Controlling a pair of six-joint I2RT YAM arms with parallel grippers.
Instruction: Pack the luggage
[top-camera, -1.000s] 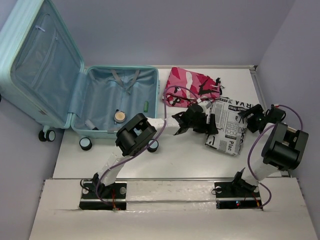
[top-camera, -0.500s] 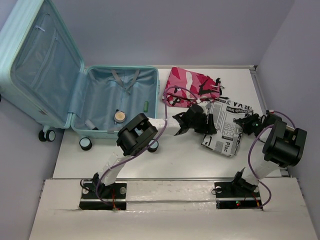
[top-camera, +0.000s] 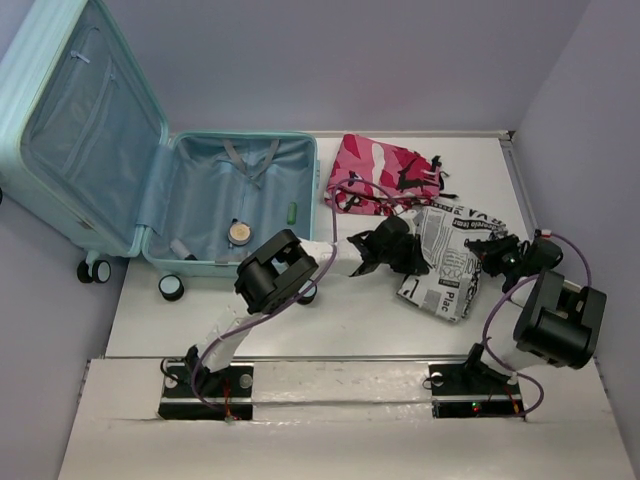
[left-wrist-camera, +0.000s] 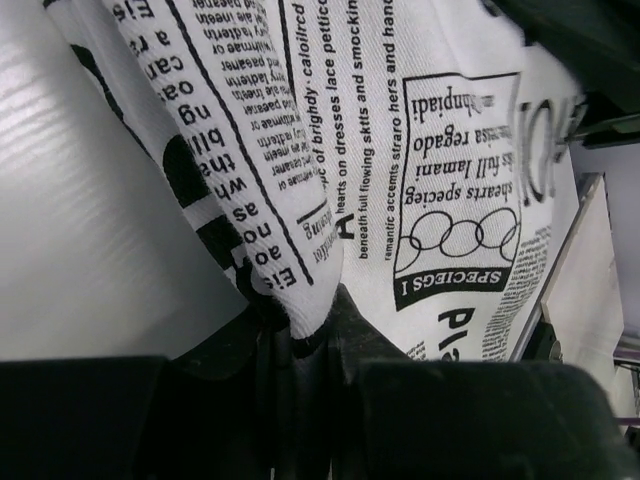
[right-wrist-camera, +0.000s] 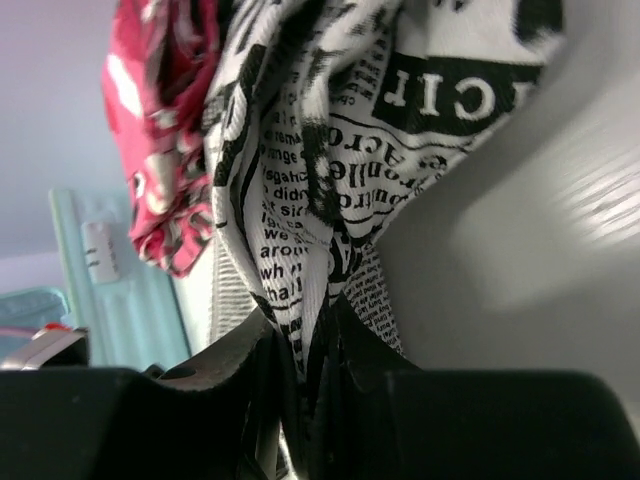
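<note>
On the worktop (top-camera: 350, 320), ten o'clock: ribbed mint hard-shell luggage (top-camera: 215, 205), lid open. Three o'clock: left hand (top-camera: 405, 248) and right hand (top-camera: 490, 250) each clenched on soft newsprint-patterned cloth (top-camera: 445, 270), creased between them.

Soft, even overhead light brightens the white desk (top-camera: 350, 320), and shadows are faint. Up close, the black-and-white newsprint-patterned cloth (left-wrist-camera: 420, 180) is sharp. The pink-and-white patterned cloth bundle (right-wrist-camera: 150, 150) and pale mint-blue hard-shell suitcase (right-wrist-camera: 120, 310) blur, with glare streaking the desk nearby.
</note>
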